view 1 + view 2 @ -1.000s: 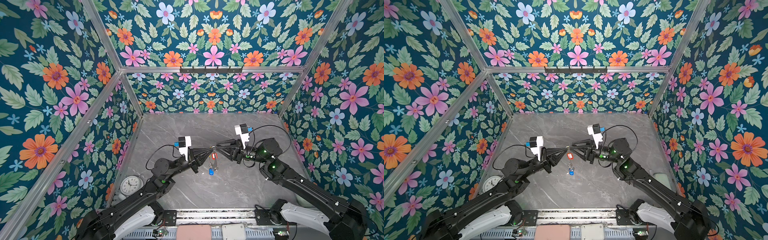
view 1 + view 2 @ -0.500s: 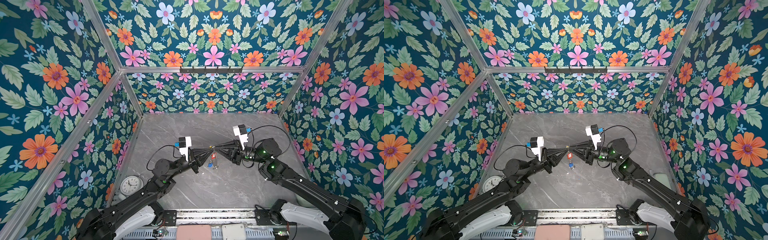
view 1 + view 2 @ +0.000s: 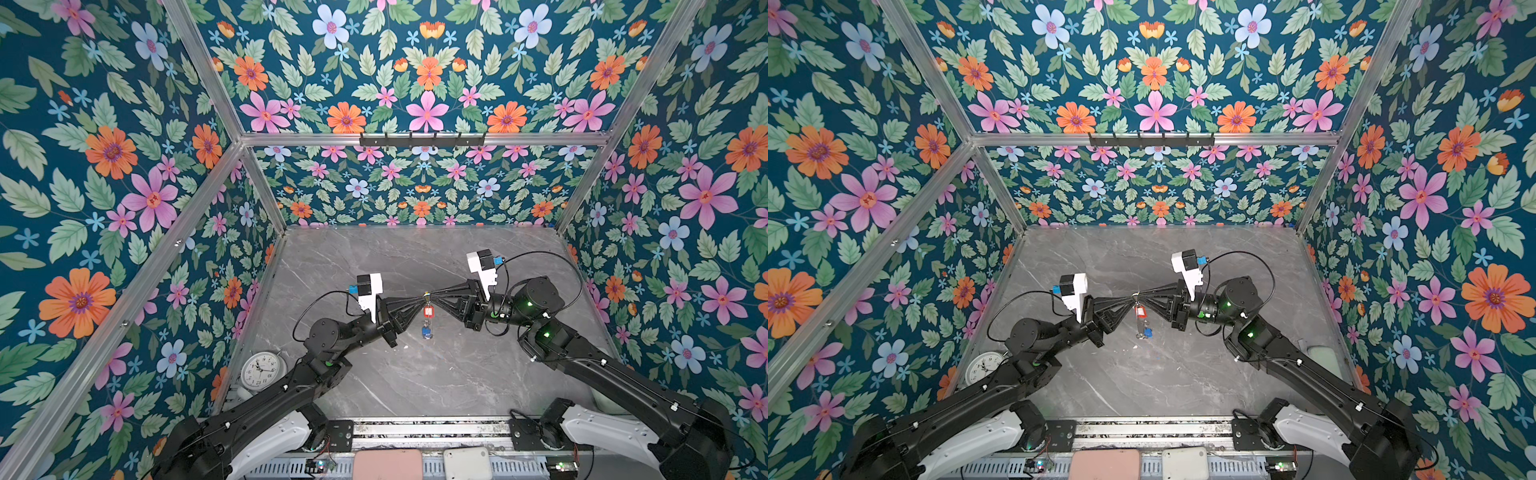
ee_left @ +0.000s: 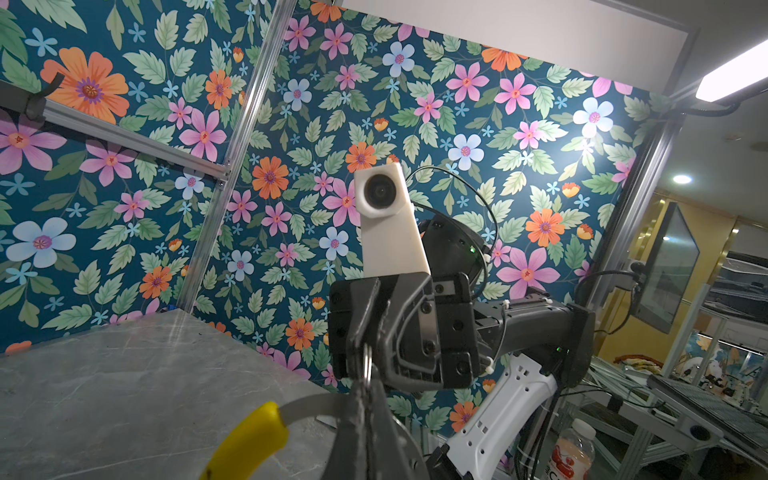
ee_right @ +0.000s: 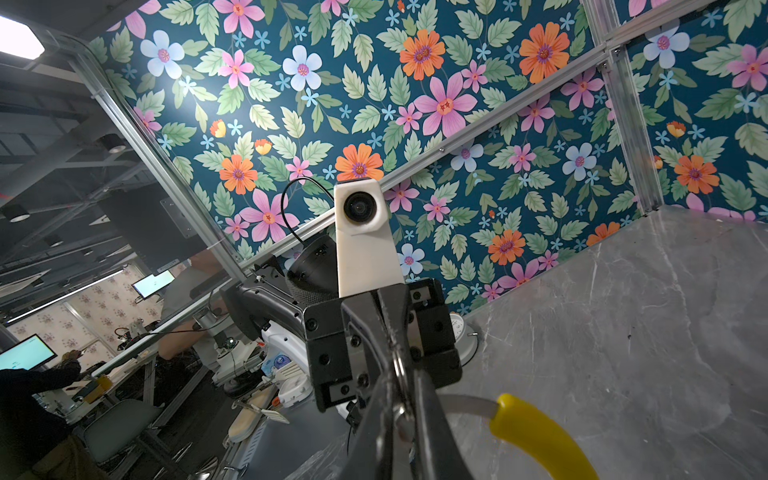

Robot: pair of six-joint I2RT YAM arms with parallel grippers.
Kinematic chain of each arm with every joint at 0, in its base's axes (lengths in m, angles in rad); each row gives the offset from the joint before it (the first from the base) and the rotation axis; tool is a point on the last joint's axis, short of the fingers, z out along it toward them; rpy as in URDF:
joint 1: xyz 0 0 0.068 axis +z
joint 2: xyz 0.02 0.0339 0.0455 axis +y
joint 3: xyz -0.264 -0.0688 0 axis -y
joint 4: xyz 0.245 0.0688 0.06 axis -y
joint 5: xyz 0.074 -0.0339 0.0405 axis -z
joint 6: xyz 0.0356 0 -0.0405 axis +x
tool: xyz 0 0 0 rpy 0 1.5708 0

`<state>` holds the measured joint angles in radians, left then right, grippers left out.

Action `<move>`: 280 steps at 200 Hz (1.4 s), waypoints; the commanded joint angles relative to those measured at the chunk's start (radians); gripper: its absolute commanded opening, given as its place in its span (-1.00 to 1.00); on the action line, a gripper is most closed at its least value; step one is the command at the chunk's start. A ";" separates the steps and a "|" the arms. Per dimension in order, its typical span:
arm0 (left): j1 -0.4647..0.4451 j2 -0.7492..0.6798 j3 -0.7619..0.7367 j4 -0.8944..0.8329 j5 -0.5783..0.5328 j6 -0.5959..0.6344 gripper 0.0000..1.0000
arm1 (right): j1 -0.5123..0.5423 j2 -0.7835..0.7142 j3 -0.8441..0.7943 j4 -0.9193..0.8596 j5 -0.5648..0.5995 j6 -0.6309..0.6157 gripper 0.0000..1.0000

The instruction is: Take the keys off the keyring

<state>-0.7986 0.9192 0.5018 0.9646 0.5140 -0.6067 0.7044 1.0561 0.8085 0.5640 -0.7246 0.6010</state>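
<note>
Jaws on both sides stand nearly closed and meet tip to tip, raised clear of the tabletop (image 3: 415,386). The left gripper (image 3: 420,299) is clamped tight on the keyring (image 4: 309,409), whose grey band and yellow segment (image 4: 249,442) curve out beside its tips in the left wrist view. The right gripper (image 3: 434,295) looks narrowed onto a small silver loop (image 4: 367,365) right at that junction, though whether the loop belongs to a key or to the ring I cannot tell. Below the pinch the red-tagged key (image 3: 428,311) hangs free, with the blue-tagged key (image 3: 426,331) under it; neither looks off yet. The likely trouble: both grips sit on thin, slick metal, so a pull apart could make the loop slip out, or drag the ring from the left hold and drop everything. A pull off the loop's split could simply twist it and jam.
</note>
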 commanded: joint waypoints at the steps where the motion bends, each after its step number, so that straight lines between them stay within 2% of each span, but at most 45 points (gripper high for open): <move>1: 0.001 0.002 0.007 0.046 -0.003 -0.004 -1.00 | 0.003 -0.001 0.000 0.006 -0.013 -0.003 -0.85; 18: 0.001 0.004 0.007 0.047 0.000 -0.008 -1.00 | 0.003 -0.003 0.002 -0.001 -0.014 -0.010 -1.00; 43: 0.000 0.005 0.005 0.046 -0.002 -0.013 -1.00 | 0.003 -0.005 0.010 -0.036 -0.020 -0.029 -1.00; 71: 0.000 -0.021 0.001 -0.006 -0.003 -0.014 -0.37 | 0.003 -0.027 0.053 -0.196 -0.033 -0.115 -1.00; 89: 0.001 -0.058 0.008 -0.103 0.010 0.003 -0.24 | 0.002 -0.046 0.098 -0.355 -0.037 -0.203 -1.00; 137: 0.002 -0.120 0.081 -0.404 0.082 0.067 -0.28 | 0.001 -0.036 0.274 -0.797 -0.085 -0.465 -1.00; 174: 0.002 -0.097 0.171 -0.574 0.177 0.100 -0.24 | 0.001 0.001 0.385 -1.010 -0.098 -0.602 -1.00; 208: 0.003 -0.079 0.212 -0.652 0.227 0.111 -0.22 | 0.001 0.029 0.435 -1.091 -0.091 -0.651 -1.00; 280: 0.002 -0.046 0.240 -0.676 0.274 0.108 -0.47 | 0.000 0.063 0.486 -1.149 -0.090 -0.685 -1.00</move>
<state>-0.7975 0.8654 0.7319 0.2810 0.7578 -0.5129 0.7040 1.1122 1.2770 -0.5655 -0.8070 -0.0528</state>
